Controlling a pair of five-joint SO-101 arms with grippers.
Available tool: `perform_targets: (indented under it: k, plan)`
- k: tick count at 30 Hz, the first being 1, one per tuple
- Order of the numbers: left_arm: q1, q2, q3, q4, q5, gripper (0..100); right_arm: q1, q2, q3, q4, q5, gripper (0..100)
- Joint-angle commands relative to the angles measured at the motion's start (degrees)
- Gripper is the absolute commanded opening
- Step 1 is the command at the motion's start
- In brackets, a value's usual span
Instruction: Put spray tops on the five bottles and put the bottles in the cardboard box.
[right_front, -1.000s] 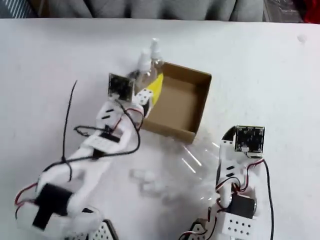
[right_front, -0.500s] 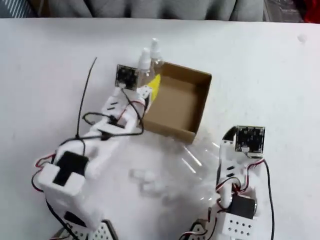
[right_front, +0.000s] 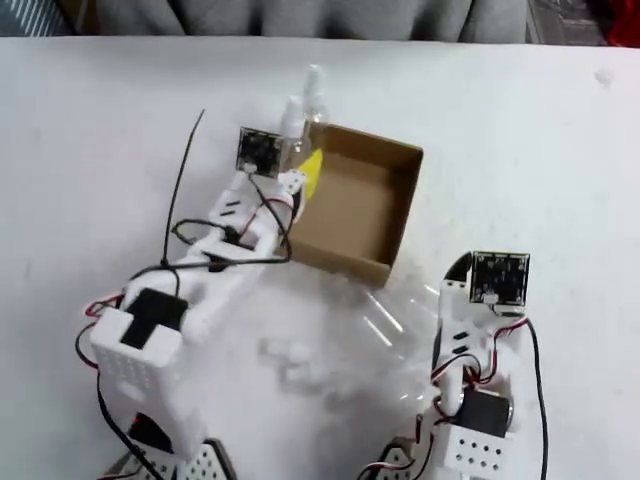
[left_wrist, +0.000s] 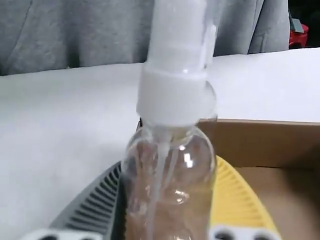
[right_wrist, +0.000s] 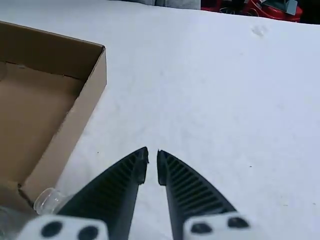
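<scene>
My left gripper (left_wrist: 167, 205) is shut on a clear bottle (left_wrist: 167, 175) with a white spray top (left_wrist: 177, 65), held upright between a grey and a yellow finger (left_wrist: 237, 195). In the high view the left gripper (right_front: 298, 168) holds this bottle (right_front: 292, 125) at the far-left corner of the open cardboard box (right_front: 355, 200). A second capped bottle (right_front: 314, 88) stands just beyond it. My right gripper (right_wrist: 152, 162) hovers shut over bare table, right of the box (right_wrist: 50, 95), with nothing in it.
Several clear bottles (right_front: 360, 340) lie on the table in front of the box, hard to make out, with loose white spray tops (right_front: 285, 352) beside them. The right arm (right_front: 470, 340) stands at the near right. The table's far and right sides are bare.
The left arm has stretched out and swung right, carrying the held bottle a little farther away along the box's left wall. The right arm has not moved.
</scene>
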Motion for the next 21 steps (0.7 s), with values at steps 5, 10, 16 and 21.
perform_targets:
  k: [5,10,16,21]
  plan:
    - [-0.3,-0.3,0.1,-1.9,-0.7,19,-0.1,-0.2,0.6,-0.8,-0.3,1.5]
    - [-0.6,-0.4,0.3,-1.8,-0.7,19,-0.1,-0.2,0.6,-0.7,-0.3,1.5]
    - [-0.6,-2.5,2.9,-1.6,-0.4,29,-0.1,-0.2,0.6,-0.7,-0.3,1.5]
    - [-0.7,-5.9,6.4,-1.6,-0.3,35,-0.1,-0.2,0.6,-0.6,-0.3,1.5]
